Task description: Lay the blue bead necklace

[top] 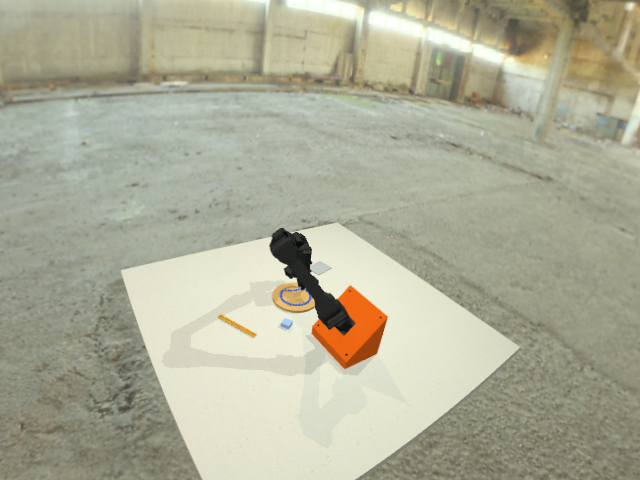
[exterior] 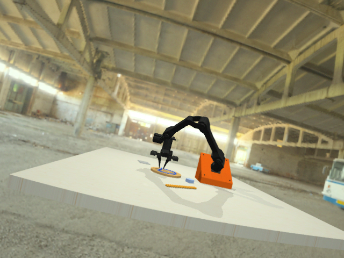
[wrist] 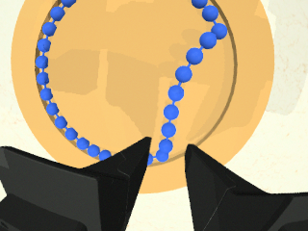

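Note:
The round wooden bead board [top: 289, 307] [exterior: 175, 175] [wrist: 129, 58] lies on the white table [top: 232, 403] [exterior: 97, 180]. The blue bead necklace [top: 283, 297] [exterior: 166, 171] [wrist: 176, 92] lies on it. Most of it follows the groove around the left and top. One stretch slants down and left across the board's right part to the near rim. My gripper [exterior: 162, 167] [wrist: 168, 146] points straight down with its tips low at the board's near rim. Its fingers stand a little apart on either side of the necklace's lowest beads, not pressing on them.
An orange beaded strip [top: 236, 325] [exterior: 180, 186] and a small light blue cube [top: 286, 323] [exterior: 190, 180] lie near the board. A flat grey tile [top: 320, 267] [exterior: 143, 162] lies behind it. The arm's orange base [top: 356, 330] [exterior: 214, 172] stands to the right.

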Robot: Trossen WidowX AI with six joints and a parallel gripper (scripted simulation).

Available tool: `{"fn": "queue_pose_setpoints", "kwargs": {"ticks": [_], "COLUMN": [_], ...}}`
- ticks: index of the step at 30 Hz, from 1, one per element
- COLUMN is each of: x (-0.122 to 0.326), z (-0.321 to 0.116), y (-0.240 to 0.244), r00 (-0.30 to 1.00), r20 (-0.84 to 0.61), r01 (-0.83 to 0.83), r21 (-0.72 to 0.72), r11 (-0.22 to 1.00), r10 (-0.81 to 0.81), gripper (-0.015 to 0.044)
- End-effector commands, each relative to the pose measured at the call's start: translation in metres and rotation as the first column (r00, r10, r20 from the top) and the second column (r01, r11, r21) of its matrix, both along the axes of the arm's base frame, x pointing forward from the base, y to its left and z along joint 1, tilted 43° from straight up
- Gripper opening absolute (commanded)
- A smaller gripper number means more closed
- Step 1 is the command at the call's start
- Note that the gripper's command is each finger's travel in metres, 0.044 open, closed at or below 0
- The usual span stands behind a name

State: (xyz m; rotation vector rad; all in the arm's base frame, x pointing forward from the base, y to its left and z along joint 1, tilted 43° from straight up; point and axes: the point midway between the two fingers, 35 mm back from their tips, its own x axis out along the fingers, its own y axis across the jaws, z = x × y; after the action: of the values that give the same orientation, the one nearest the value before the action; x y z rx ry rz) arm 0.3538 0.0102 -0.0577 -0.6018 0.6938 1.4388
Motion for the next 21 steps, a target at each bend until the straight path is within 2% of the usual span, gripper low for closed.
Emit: {"fn": "queue_pose_setpoints", "kwargs": {"ticks": [1,6,21], "x": [-0.0018,-0.0003,-0.0003], "z": [-0.0018,-0.0003,-0.0003], "y": [0.0021,0.0002,0.0002], "r00": [1.0,1.0,1.0], "r20": [-0.009,-0.001,-0.001], "r01": [0.001,0.0,0.0], "r21": [0.006,0.0,0.0], "r11": [1.0,1.0,1.0], "r10": [-0.001,0.0,0.0], "gripper": [0.012,0.0,0.0]}}
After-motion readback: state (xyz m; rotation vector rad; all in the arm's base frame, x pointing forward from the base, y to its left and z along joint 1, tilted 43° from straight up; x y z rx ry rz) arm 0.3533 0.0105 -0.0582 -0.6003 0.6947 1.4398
